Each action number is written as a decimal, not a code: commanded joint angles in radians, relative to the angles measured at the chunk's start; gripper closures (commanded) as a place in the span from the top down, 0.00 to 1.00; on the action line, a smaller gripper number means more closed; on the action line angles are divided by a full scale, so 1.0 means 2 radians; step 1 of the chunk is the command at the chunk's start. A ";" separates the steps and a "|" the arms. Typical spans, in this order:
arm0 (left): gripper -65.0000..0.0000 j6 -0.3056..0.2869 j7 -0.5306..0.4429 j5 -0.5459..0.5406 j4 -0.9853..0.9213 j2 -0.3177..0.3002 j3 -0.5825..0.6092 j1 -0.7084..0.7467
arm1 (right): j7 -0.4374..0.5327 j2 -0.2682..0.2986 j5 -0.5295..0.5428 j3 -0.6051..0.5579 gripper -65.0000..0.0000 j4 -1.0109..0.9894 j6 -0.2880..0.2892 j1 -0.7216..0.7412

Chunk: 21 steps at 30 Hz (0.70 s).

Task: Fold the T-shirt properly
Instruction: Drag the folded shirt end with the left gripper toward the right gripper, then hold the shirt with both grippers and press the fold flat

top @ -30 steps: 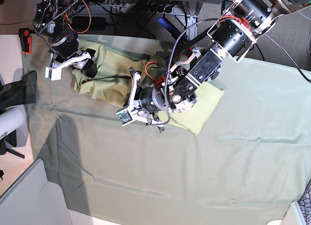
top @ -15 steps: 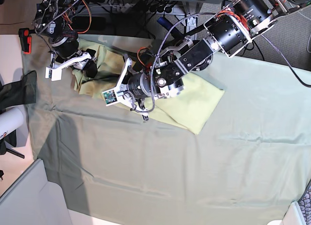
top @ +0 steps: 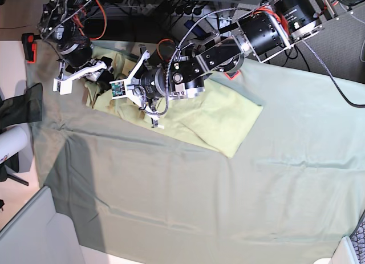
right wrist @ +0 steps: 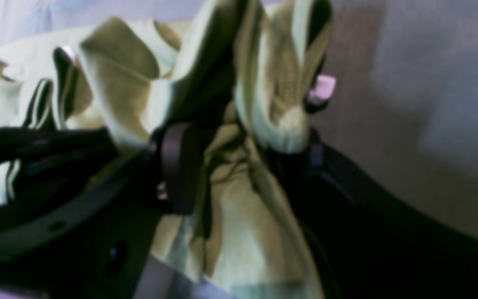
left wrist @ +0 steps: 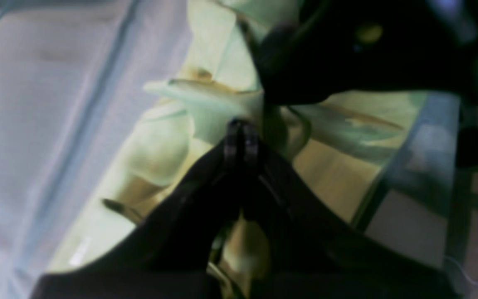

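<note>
Part open around a thick bunch of the T-shirt, the right gripper has its two dark fingers set well apart, and cloth fills the whole gap between them; folds of the same pale yellow-green fabric stand up just beyond the tips. Only the right wrist view shows this. From the base view that gripper is a small dark shape at the shirt's rumpled end, and whether it has cloth in it cannot be told there.

The left gripper is pinched fully together, its tips meeting in a narrow point. The left wrist view puts pale folds of the T-shirt straight ahead of and around those tips, but it is too blurred to tell whether any fabric is caught between them. The base view gives what the close views lack: this gripper hangs over the shirt's rumpled part, close beside the right one, with the arm reaching in from the far side.

The T-shirt lies on the large grey-green cloth that covers the table. Its long axis runs from the bunched end under the right gripper, past the left gripper, out to a flat, smooth corner on the left arm's side, slanting towards the near edge of the table.
</note>
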 commanded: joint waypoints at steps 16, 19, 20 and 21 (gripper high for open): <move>0.00 0.002 -0.030 -0.002 -0.054 0.008 -0.001 -0.007 | -0.027 0.009 0.131 0.137 0.27 0.024 0.055 0.003; 0.00 0.002 -0.030 -0.002 -0.054 0.008 -0.001 -0.001 | -0.026 0.004 0.143 0.137 0.00 0.054 0.055 0.003; 0.00 0.002 -0.029 -0.002 -0.054 0.008 -0.001 0.002 | -0.026 0.001 0.142 0.136 0.00 0.064 0.055 0.004; 0.00 0.002 -0.028 -0.002 -0.054 0.008 -0.001 0.005 | -0.025 -0.003 0.142 0.135 0.00 0.076 0.055 0.004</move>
